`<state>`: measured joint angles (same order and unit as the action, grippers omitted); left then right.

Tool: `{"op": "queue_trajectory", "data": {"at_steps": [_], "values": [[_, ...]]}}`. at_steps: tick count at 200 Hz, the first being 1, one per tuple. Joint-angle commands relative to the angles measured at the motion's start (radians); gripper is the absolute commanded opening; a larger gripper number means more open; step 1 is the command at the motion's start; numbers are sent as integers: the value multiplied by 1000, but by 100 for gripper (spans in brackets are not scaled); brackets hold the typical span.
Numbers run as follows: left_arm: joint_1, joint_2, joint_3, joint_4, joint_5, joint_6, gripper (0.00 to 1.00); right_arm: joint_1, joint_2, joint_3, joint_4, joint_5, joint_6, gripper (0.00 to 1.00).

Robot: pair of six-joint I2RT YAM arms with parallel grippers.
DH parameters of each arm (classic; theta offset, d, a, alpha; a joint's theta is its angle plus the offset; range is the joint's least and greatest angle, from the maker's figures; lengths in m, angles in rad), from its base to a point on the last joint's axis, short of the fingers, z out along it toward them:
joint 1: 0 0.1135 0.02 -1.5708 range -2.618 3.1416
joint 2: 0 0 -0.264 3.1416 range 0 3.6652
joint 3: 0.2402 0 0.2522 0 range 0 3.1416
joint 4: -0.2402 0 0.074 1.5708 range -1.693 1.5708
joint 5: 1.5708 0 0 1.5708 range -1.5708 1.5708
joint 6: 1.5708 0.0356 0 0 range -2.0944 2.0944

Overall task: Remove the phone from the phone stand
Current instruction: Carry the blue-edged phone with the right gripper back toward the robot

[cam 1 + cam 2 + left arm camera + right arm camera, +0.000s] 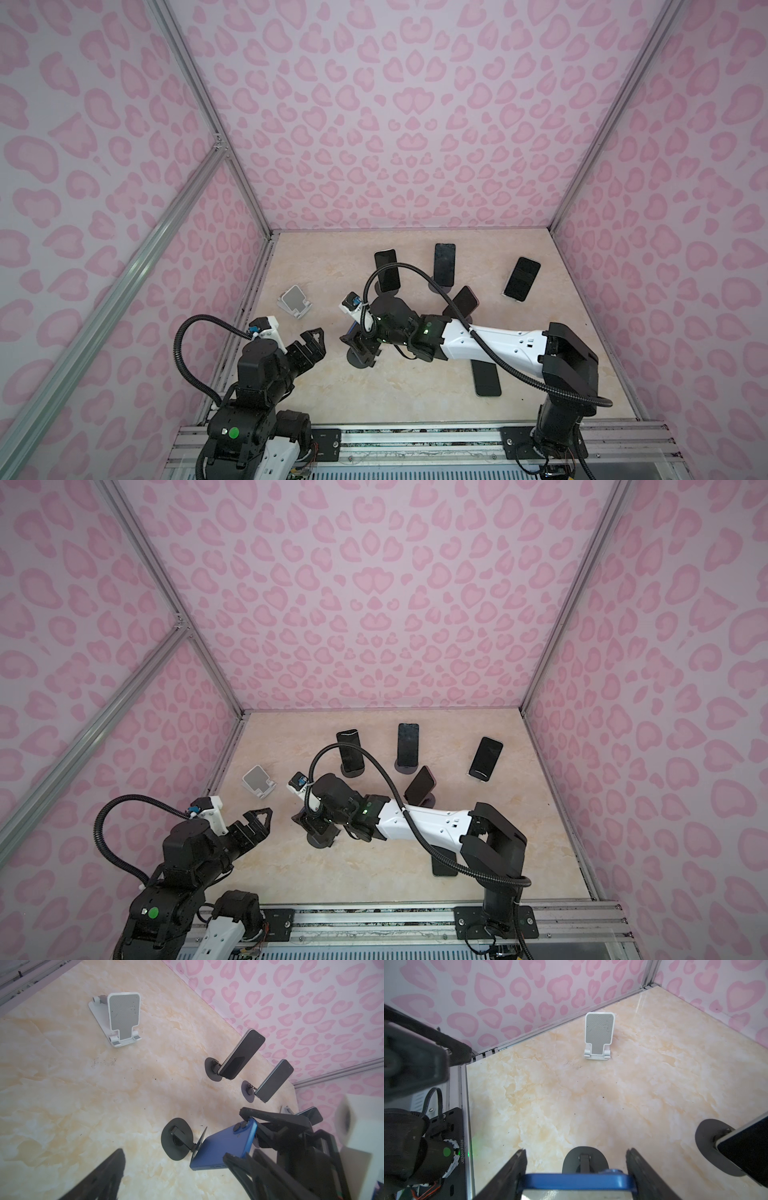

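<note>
A: Where is the phone (224,1145)?
B: It is leaning on the black stand (176,1142). Our right claw (576,1177) is squeezing its two sides. Our left claw (309,343) is hanging wide open, holding nothing.
A: How are we lifting it well?
B: We are pulling slowly and straight, so the stand is not tipping.
A: How is it looking?
B: Blue, thin and smooth, so maybe slippery.

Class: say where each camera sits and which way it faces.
Top views: above the front rail, looking down on the table; both arms show.
Left wrist: on the left arm, facing the blue phone in the right gripper; own fingertip shows.
Right wrist: on the right arm, facing the white stand; own fingers flank the phone.
Shared: the stand.
</note>
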<state>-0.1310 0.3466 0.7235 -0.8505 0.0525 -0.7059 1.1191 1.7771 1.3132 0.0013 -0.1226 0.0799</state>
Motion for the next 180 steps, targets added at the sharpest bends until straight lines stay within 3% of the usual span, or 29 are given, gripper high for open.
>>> {"op": "queue_trajectory", "data": {"at_steps": [1, 98, 180], "values": [[1, 2, 4, 16, 18, 5, 96, 1, -14, -20, 61, 25, 17, 59], [1, 19, 1, 49, 65, -9, 97, 4, -79, -57, 56, 56, 29, 58], [2, 77, -20, 120, 130, -25, 99, 15, -164, -115, 27, 174, 63, 56]]}}
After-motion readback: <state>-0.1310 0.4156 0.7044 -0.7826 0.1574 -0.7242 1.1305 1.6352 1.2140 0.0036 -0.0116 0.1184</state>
